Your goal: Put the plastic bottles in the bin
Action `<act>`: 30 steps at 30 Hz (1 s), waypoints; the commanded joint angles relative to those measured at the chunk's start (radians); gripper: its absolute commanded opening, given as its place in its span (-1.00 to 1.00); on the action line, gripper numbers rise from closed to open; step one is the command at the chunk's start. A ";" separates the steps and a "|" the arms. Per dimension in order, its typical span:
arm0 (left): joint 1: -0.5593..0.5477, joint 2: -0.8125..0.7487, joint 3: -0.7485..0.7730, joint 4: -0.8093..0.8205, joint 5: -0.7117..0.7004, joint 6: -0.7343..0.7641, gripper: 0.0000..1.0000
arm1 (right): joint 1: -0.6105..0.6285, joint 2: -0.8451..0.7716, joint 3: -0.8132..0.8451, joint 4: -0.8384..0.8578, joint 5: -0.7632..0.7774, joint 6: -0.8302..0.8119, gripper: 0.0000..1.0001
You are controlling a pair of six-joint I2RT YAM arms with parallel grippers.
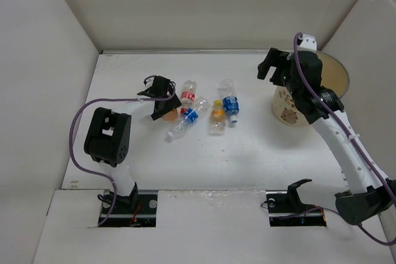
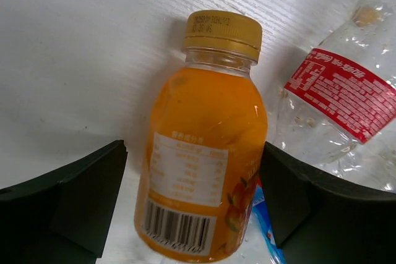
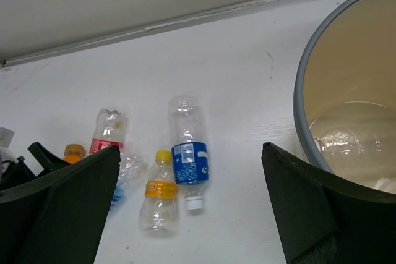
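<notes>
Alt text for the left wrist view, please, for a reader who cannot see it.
A small clear plastic bottle of orange liquid with a yellow cap lies on the white table between the open black fingers of the left hand. A crumpled clear plastic bottle with a red label lies at the picture's right.

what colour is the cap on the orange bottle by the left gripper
The cap is mustard yellow; the left wrist view shows it best.

A white table (image 1: 247, 153) sits boxed in by plain off-white panels (image 1: 204, 4) on three sides
</notes>
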 commanded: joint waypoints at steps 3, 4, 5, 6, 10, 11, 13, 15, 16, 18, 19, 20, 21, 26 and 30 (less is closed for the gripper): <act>0.015 0.055 0.013 0.029 -0.022 0.000 0.36 | 0.061 -0.020 0.004 0.067 0.029 -0.004 1.00; 0.026 0.055 0.013 0.029 -0.009 0.000 0.33 | 0.062 -0.020 0.004 0.067 0.029 -0.004 1.00; 0.026 0.066 0.013 0.029 -0.009 0.000 0.27 | 0.071 -0.011 0.004 0.067 0.029 -0.004 1.00; 0.038 0.066 0.013 0.029 -0.009 0.000 0.08 | 0.086 -0.011 0.004 0.077 0.029 -0.004 1.00; 0.038 0.027 0.013 0.029 -0.009 0.000 -0.80 | 0.100 0.000 -0.031 0.139 -0.093 -0.049 1.00; 0.038 0.007 0.004 0.039 0.010 0.000 -0.90 | 0.100 0.012 -0.040 0.161 -0.218 -0.062 1.00; 0.038 -0.047 -0.010 0.053 0.032 0.016 -1.00 | 0.091 0.026 -0.052 0.211 -0.351 -0.082 1.00; 0.038 -0.160 -0.024 0.078 0.043 0.040 -1.00 | 0.081 0.040 -0.052 0.245 -0.511 -0.082 1.00; 0.026 -0.203 -0.038 0.089 0.043 0.040 -1.00 | 0.081 0.050 -0.062 0.280 -0.555 -0.073 1.00; -0.004 -0.338 -0.064 0.144 0.060 0.071 -1.00 | 0.081 0.051 -0.062 0.325 -0.630 -0.063 1.00; -0.015 -0.381 -0.075 0.165 0.076 0.091 -1.00 | 0.081 0.061 -0.062 0.374 -0.708 -0.047 1.00; -0.027 -0.423 -0.088 0.199 0.101 0.100 -1.00 | 0.092 0.070 -0.062 0.402 -0.747 -0.030 1.00; -0.028 -0.498 -0.119 0.275 0.186 0.100 -1.00 | 0.092 0.071 -0.062 0.428 -0.786 -0.030 1.00; -0.061 -0.668 -0.223 0.623 0.532 0.170 -1.00 | 0.103 0.132 -0.071 0.634 -1.012 0.067 1.00; -0.100 -0.702 -0.305 0.800 0.782 0.171 -1.00 | 0.114 0.164 -0.080 0.797 -1.124 0.173 1.00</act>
